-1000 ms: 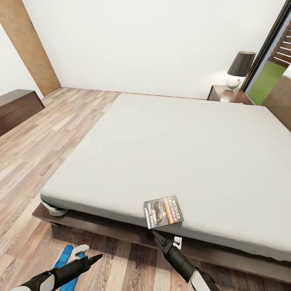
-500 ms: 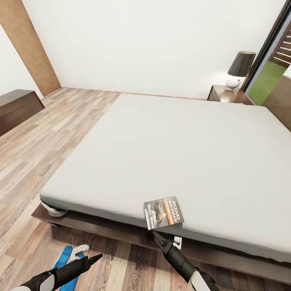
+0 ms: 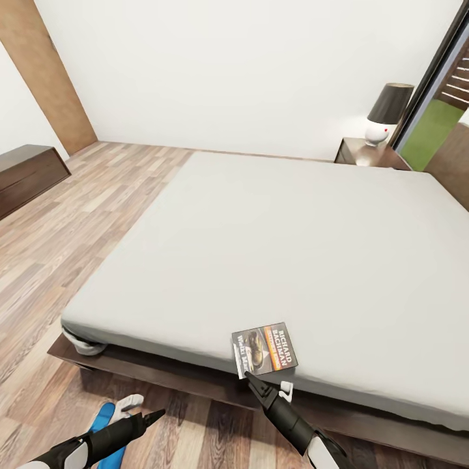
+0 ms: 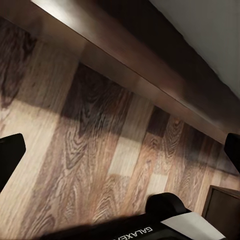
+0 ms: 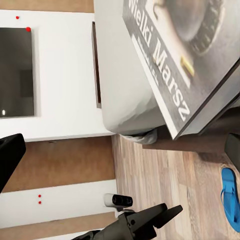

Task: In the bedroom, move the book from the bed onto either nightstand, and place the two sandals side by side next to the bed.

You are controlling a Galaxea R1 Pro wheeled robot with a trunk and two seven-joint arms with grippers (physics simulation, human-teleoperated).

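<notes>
The book (image 3: 263, 350) is lying flat at the near edge of the bed (image 3: 293, 247), slightly overhanging it. The right gripper (image 3: 249, 376) is waiting just below, fingers apart and empty. Fairly thick and stiff, it keeps its shape; pinching that overhanging edge seems best.

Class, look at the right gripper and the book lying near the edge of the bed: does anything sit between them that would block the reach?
Nothing visible does. The right gripper sits just below the book, which lies flat at the near edge of the bed. The jaws stand open, with the book's corner straight ahead in the right wrist view.
</notes>
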